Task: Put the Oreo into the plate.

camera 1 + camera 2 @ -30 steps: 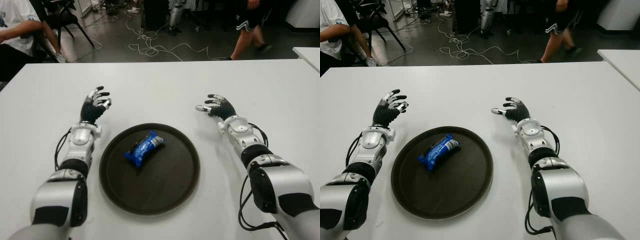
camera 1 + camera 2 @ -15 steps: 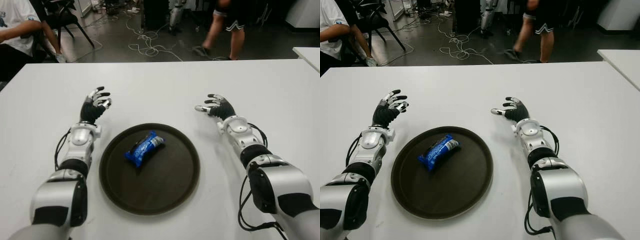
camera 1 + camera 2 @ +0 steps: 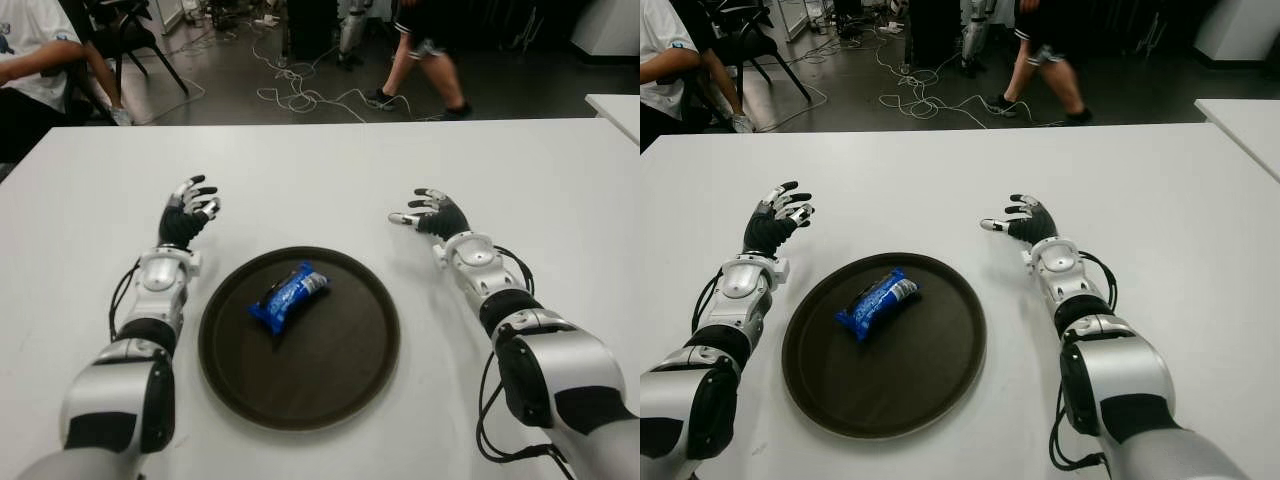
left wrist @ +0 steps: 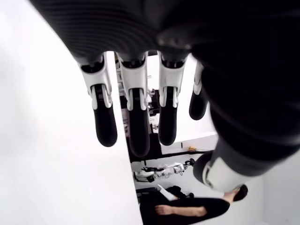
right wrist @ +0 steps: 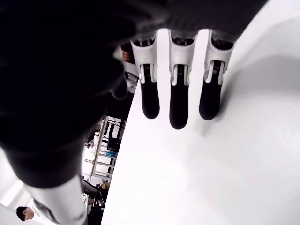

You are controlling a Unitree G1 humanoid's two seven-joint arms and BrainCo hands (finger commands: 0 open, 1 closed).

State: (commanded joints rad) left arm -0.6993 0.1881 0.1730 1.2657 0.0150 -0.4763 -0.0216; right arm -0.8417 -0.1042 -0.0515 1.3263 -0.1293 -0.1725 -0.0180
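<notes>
Oreo (image 3: 289, 296) in plate (image 3: 345, 385); cables (image 3: 300, 98), person (image 3: 425, 48) beyond table (image 3: 330, 180).

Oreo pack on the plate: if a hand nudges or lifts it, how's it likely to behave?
The Oreo pack looks like a glossy film wrapper, so probably slick under the fingers and crinkly at its crimped ends. It is small, likely light, and may slide across the smooth dark plate rather than tip. Lying flat, it seems unlikely to roll. Left hand and right hand are open, both clear of it.
</notes>
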